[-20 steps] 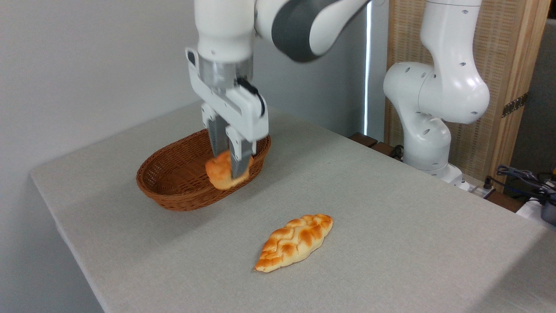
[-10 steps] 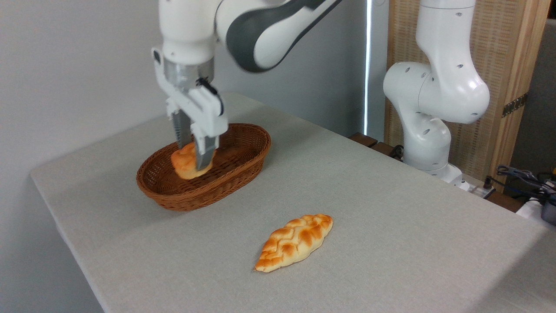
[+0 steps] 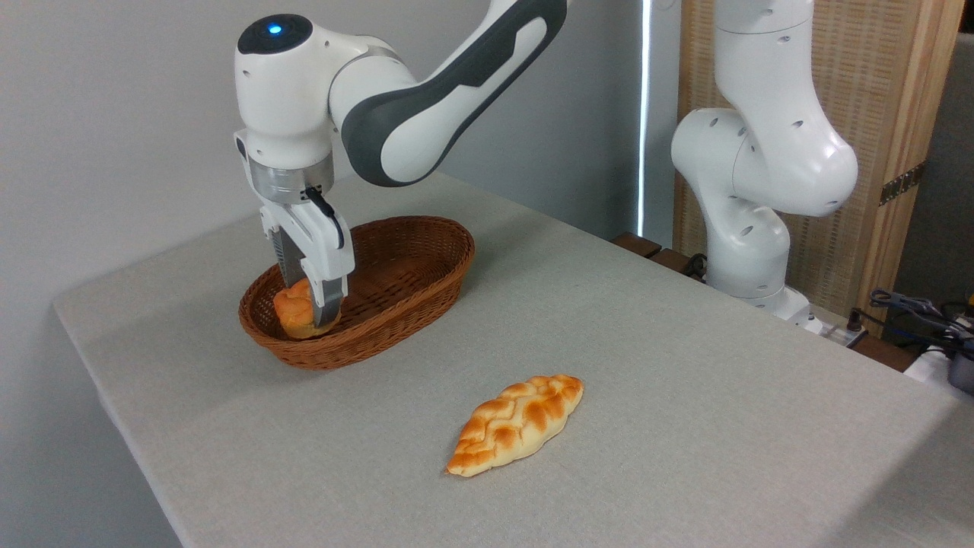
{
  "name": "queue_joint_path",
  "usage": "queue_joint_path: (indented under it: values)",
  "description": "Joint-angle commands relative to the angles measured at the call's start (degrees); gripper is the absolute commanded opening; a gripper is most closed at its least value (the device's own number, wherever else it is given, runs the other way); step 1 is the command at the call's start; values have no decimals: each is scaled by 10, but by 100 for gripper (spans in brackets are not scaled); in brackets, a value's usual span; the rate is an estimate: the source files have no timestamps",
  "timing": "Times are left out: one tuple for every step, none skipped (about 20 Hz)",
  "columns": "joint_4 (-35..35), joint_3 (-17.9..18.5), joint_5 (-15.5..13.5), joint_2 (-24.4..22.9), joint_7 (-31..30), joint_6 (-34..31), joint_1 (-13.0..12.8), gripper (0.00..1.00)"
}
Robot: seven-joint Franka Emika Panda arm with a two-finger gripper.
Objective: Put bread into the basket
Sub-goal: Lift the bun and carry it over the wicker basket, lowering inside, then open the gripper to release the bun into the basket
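The end effector [image 3: 308,308] points straight down into the left end of the basket [image 3: 415,262], and its two fingers are opening around the bread [image 3: 293,310], which sits low inside the wicker wall there. To the right of the end effector and nearer to the camera, a braided loaf [image 3: 516,423] lies on the tabletop [image 3: 685,396], well apart from the basket.
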Motion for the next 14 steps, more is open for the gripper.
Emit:
queue_joint_path:
  values:
    - [6, -2, 8, -2, -8, -1, 1, 100]
    - [6, -2, 8, -4, -8, -3, 1, 100]
    - [6, -2, 8, -4, -8, -4, 1, 100]
    - [6, -2, 9, -5, -9, -5, 1, 100]
    - [7, -1, 9, -7, -9, -6, 1, 100]
    - [8, -1, 10, -9, -12, -15, 1, 100]
    - [23, 5, 14, -17, -17, -47, 2, 100]
    - [56, 10, 18, -20, -18, -98, 5, 100]
    - [94, 20, 25, -18, -17, -156, 7, 100]
    - [130, 37, 34, -14, -17, -203, 8, 100]
    - [148, 48, 41, -15, -17, -224, 8, 100]
    - [159, 56, 51, -17, -17, -232, 7, 100]
    - [175, 71, 65, -19, -17, -235, 8, 100]
    - [189, 86, 80, -20, -17, -247, 7, 100]
